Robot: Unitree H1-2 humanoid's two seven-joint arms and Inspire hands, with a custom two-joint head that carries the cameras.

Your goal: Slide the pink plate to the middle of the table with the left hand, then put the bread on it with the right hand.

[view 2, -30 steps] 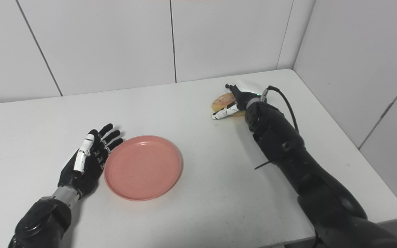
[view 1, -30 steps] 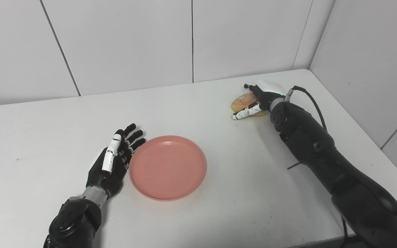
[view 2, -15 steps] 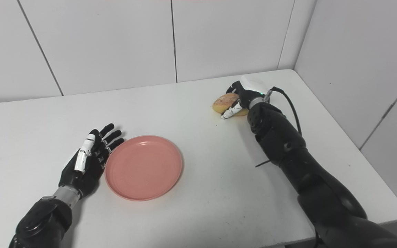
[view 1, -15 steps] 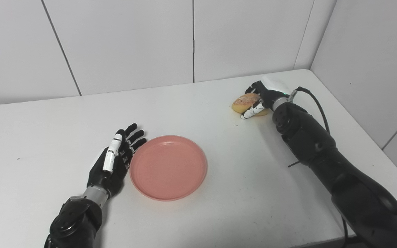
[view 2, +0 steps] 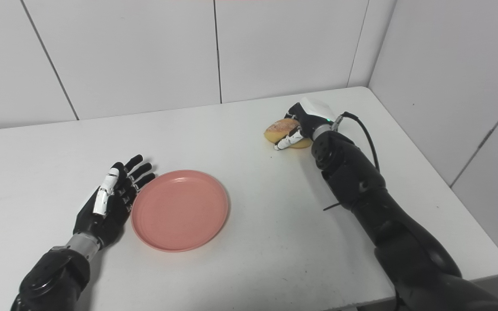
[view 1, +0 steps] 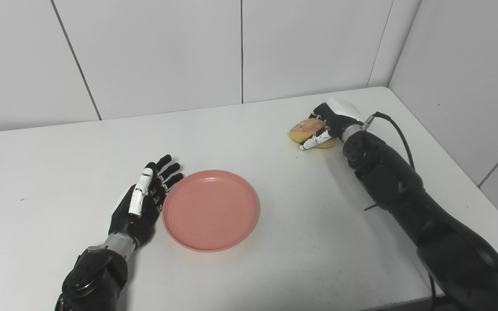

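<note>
- The pink plate lies flat near the middle of the counter, so the sliding part of the task looks finished and the step in hand is the pick-up of the bread.
- The left robot hand rests on its edge, thumb on top, just beside the plate's left rim, released, fingers spread and holding nothing. It is best left where it is, clear of the space above the plate.
- The bread, a round golden bun, sits toward the far right of the counter, well apart from the plate.
- The right robot hand is wrapped on the bread from its right side, dark fingers over the top and a white-tipped finger curled along the near edge: it is grasping the bun. Whether the bun is already clear of the surface cannot be told.
- To do this step well, the hold should be firm enough that the bun does not roll out, yet gentle, since bread likely squashes under a hard squeeze.
- The lift should go straight up before any sideways travel, so the bun does not drag on the counter.
- The carry then runs leftward and toward the robot. Keeping the wrist level would help the bun stay seated.
- The release is best made low over the plate's centre, because a round bun dropped from height could bounce or roll past the shallow rim.
</note>
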